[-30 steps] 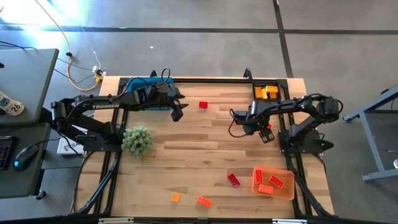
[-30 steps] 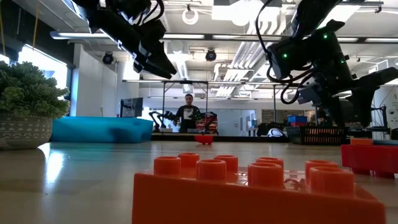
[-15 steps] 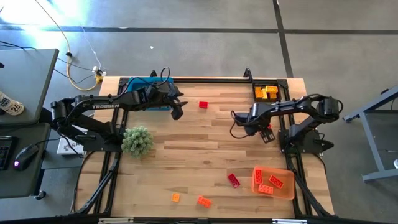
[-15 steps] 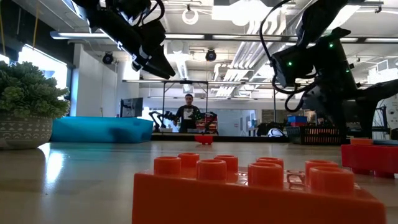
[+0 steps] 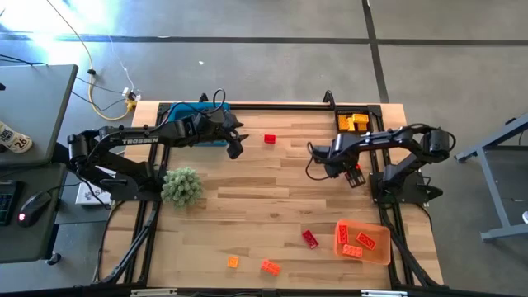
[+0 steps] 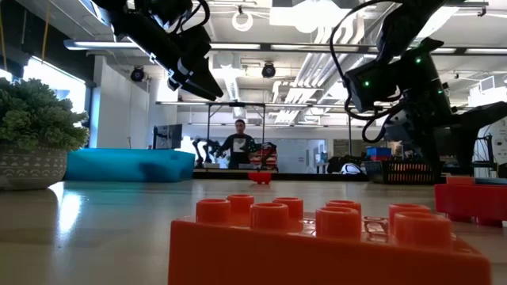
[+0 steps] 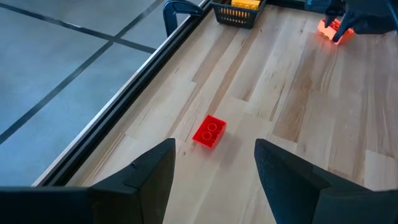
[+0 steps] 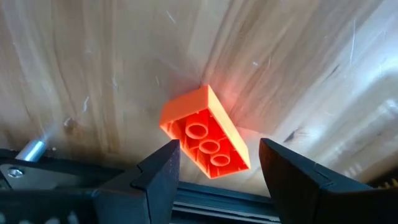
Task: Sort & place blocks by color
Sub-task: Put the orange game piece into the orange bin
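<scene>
My right jaws (image 8: 214, 163) hang apart over an orange block (image 8: 205, 132) on the tabletop (image 5: 247, 198) by the right edge, ready to grasp, while my left jaws (image 7: 211, 165) wait open near a red block (image 7: 209, 131).

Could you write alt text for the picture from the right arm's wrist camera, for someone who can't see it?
An orange studded block lies tilted on the pale wooden table, seen close from above, just beyond the open right end effector. The end effector's two dark fingers frame the block on either side without touching it.

Spiky green plant ball (image 5: 182, 186), blue tray (image 6: 129, 165)
</scene>
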You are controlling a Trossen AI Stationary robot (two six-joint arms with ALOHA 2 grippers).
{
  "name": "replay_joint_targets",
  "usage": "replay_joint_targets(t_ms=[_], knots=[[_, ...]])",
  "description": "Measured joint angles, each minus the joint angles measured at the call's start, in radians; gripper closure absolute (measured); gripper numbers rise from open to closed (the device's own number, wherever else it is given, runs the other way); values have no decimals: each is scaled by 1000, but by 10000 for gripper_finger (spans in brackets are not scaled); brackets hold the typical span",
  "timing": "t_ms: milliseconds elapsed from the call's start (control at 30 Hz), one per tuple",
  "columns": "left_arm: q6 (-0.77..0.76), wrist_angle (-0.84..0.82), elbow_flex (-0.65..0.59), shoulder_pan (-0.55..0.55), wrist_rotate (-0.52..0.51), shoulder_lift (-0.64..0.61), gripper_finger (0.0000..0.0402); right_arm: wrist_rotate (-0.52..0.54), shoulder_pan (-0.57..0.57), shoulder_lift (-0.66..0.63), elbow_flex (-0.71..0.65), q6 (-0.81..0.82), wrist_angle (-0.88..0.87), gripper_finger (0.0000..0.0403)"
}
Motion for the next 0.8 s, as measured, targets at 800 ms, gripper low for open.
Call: replay_joint_targets(t_ms=[800], knots=[[0,0,0,0,1,0,194,-54,-25,27,0,-68,0,196]])
